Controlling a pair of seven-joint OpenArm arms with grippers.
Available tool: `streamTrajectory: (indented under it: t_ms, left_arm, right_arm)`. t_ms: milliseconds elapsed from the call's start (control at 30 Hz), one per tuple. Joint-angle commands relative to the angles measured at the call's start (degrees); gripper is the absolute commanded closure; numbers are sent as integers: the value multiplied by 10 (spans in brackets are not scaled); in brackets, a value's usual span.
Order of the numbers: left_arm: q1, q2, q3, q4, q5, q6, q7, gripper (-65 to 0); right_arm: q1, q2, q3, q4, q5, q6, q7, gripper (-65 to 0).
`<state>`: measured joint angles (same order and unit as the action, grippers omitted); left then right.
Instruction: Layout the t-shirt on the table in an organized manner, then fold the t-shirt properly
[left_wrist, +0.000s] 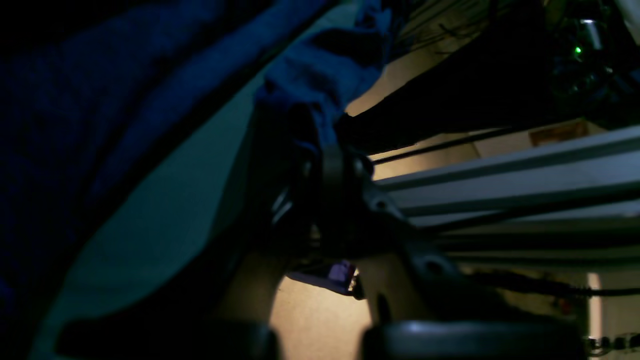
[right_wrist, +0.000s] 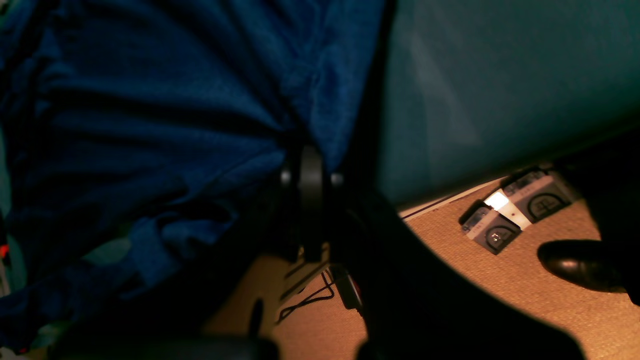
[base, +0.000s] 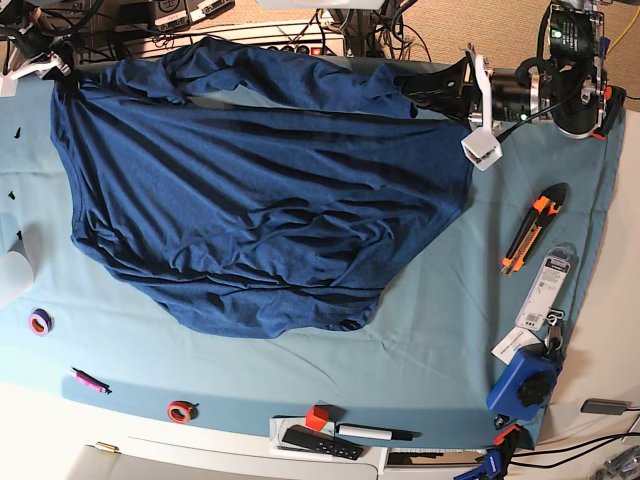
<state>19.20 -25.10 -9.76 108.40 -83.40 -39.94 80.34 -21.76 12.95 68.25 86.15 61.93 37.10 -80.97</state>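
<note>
Spreading across the bench (base: 440, 330), the t-shirt (base: 250, 200) was seemingly pinched by 2 hands, left (base: 418, 97) at 2 o'clock, right (base: 68, 75) at 10.

Much of the table (base: 440, 330) is covered by the t-shirt (base: 250, 200). Bare cloth is left right of it and along the near edge, where passage is interrupted by a utility knife (base: 530, 233), tape rolls (base: 181, 411), and a marker (base: 375, 433).
</note>
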Motion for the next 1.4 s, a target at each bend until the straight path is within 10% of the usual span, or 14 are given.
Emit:
streamTrajectory:
  t_ms: [0,367,533,1033,1367]
  left_arm:
    - [-2,-7,-2,25,-16,-1,-3,0]
    - [-2,-6,-2,210,-16,-1,-3,0]
    - [-2,6,-2,210,-16,-1,-3,0]
    - [-2,7,-1,210,-16,-1,-3,0]
    - [-2,7,-1,210,-16,-1,-3,0]
  right_arm:
    - [-3,10,4,8,10,-1,10,0]
    - [-1,10,4,8,61,9,10,0]
    - [-2,10,4,8,57,29,10,-311]
    - [-60,8,4,8,119,29,10,-314]
    - [-62,-47,-57,8,192,29,10,-314]
